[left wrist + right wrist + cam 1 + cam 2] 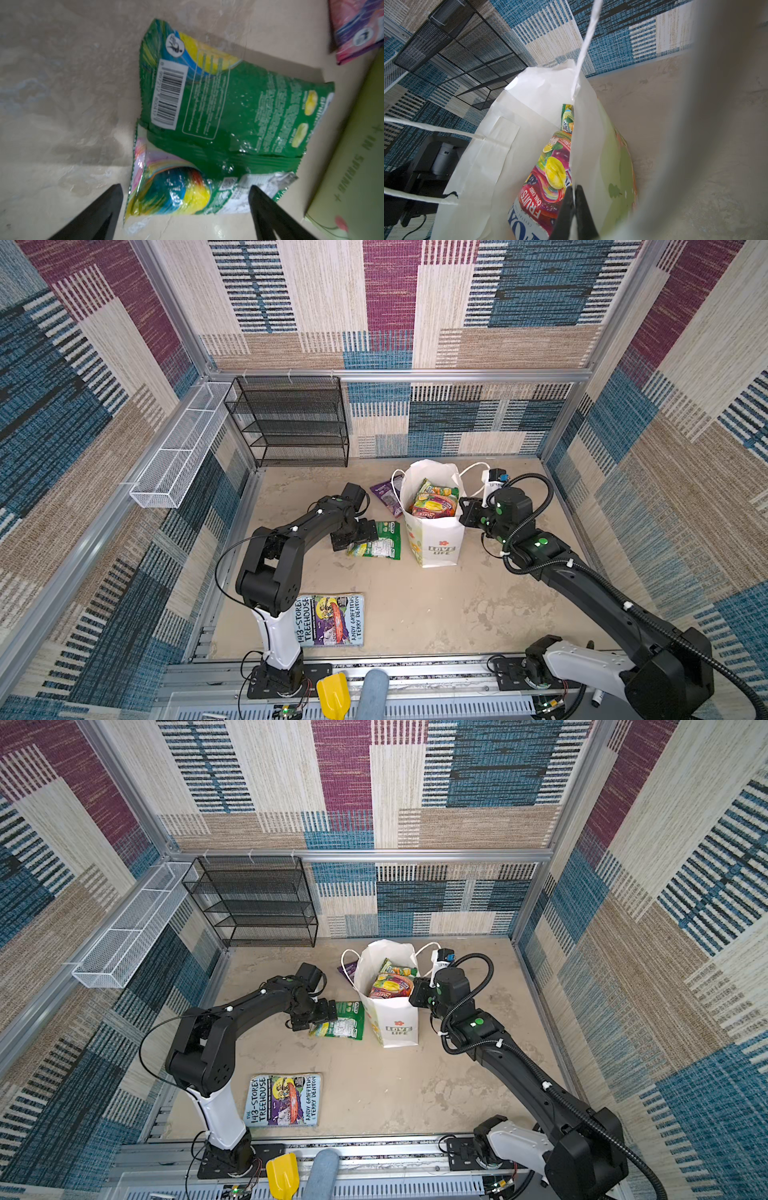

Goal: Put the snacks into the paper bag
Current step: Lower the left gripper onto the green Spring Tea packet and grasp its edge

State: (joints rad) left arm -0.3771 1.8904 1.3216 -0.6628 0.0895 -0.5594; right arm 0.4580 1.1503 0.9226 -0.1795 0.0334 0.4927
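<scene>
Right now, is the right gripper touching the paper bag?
Touching. The right wrist view shows the right gripper shut on the rim of the paper bag, with the paper wall pinched between its jaws.

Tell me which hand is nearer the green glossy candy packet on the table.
Left. The left hand hangs open right by the green glossy candy packet; the right hand is shut on the white paper bag rim, on its far side.
</scene>
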